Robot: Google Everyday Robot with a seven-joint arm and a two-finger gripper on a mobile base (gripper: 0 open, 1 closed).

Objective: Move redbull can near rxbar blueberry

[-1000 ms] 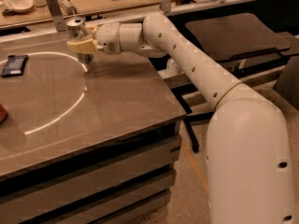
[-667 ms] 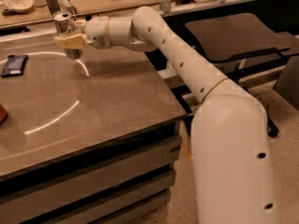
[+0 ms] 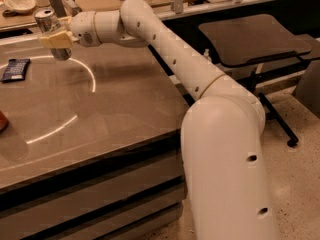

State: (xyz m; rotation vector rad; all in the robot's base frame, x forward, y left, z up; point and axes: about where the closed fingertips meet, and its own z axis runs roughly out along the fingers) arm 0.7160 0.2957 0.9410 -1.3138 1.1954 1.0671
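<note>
Silvery slim metal redbull can (image 3: 48, 21): banded print, no word could be read.
Flat dark navy-blue rxbar blueberry wrapper (image 3: 15, 69): light print was too small to read.
Gripper (image 3: 56, 40): two o'clock from the wrapper, clasped the can.

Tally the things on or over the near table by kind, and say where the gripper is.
Cans: 1, the can, clamped in the gripper at the far left of the table.
Snack bars: 1, the bar, lying flat to the left of the can.
Reddish thing, cut off at the left edge: 1.
Total: 3.
</note>
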